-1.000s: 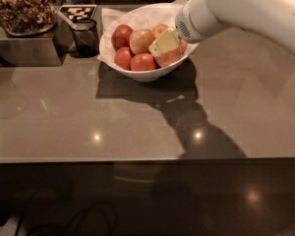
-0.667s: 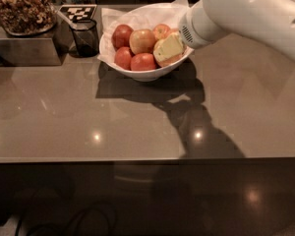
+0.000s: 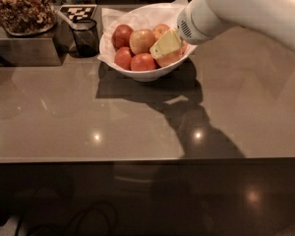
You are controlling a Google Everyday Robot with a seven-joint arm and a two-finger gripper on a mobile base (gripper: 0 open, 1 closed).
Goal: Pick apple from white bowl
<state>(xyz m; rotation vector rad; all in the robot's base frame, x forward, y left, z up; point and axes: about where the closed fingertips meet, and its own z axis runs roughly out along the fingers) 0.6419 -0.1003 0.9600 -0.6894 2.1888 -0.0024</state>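
Observation:
The white bowl (image 3: 148, 74) stands at the back middle of the counter, lined with white paper (image 3: 114, 17). It holds several apples. A larger orange apple with pale yellow patches (image 3: 141, 40) lies in the middle, with smaller deep-red apples (image 3: 122, 35) around it. My gripper (image 3: 163, 45), with a yellowish pad, reaches down into the right side of the bowl from the upper right. It rests against an orange-red apple (image 3: 170, 59) at the bowl's right edge, right beside the pale one. The white arm hides the bowl's far right rim.
A small dark cup (image 3: 85, 36) stands just left of the bowl. A metal box (image 3: 24, 47) topped with a container of nuts (image 3: 20, 8) is at the back left. A black-and-white tag (image 3: 77, 12) lies behind the cup. The counter's front edge (image 3: 137, 160) runs across.
The gripper has stayed low at the right side of the bowl, shifting only slightly among the apples. The apples and bowl have not visibly moved.

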